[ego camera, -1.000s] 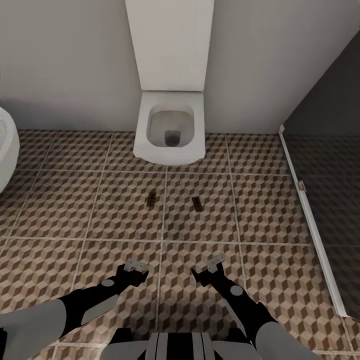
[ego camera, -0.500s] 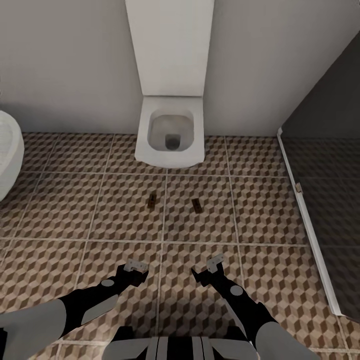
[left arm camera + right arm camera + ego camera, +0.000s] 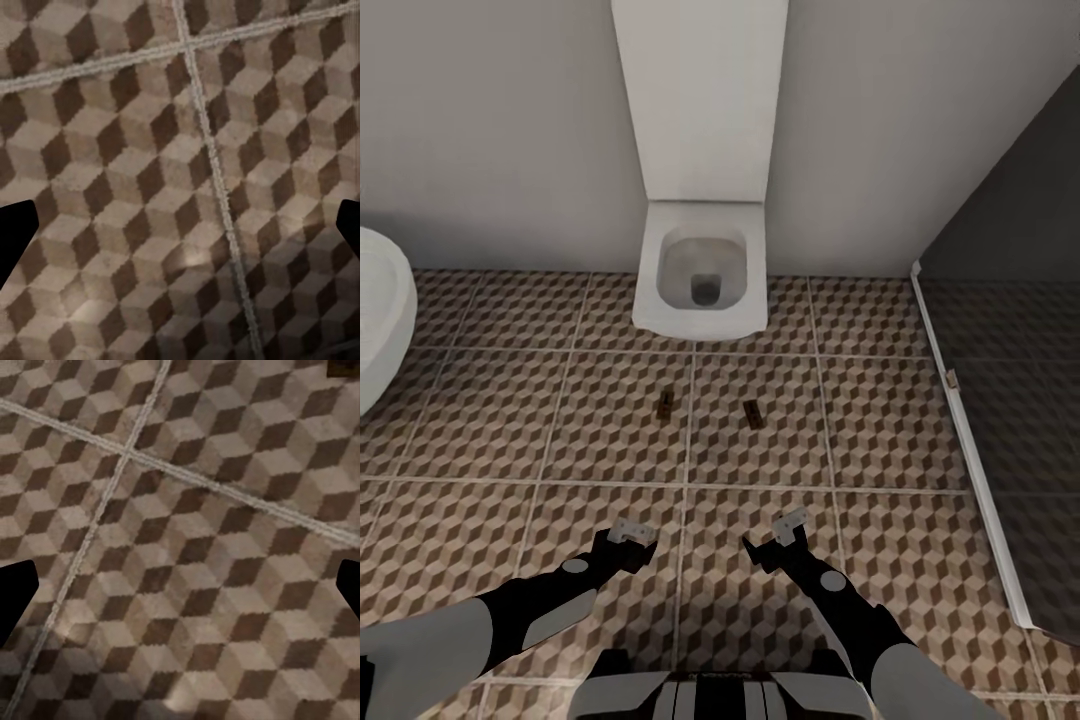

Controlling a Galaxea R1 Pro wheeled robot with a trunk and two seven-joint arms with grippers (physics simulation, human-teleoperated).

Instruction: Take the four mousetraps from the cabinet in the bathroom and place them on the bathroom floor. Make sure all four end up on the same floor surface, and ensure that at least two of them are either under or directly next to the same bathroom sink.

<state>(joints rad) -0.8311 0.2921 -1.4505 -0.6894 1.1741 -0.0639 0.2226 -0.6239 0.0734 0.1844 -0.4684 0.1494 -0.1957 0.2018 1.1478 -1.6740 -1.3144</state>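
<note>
Two mousetraps lie flat on the cube-patterned bathroom floor in front of the toilet: one to the left of a grout line, the other to its right. Both of my grippers hang low over the tiles nearer to me, well short of the traps. The left gripper is open and empty, as is the right gripper. In each wrist view the dark fingertips stand far apart over bare tile. A dark brown corner at the right wrist view's edge may be a trap. The cabinet is out of view and the sink only partly in view.
A square white toilet with a tall cistern stands against the grey back wall. The rim of a white sink curves in at the left. At the right, a dark glass shower screen sits on a white floor rail.
The whole head view has shifted a little: toilet lower, sink further in, shower rail further left, so the camera moved. Both arms keep their pose and the traps lie still.
</note>
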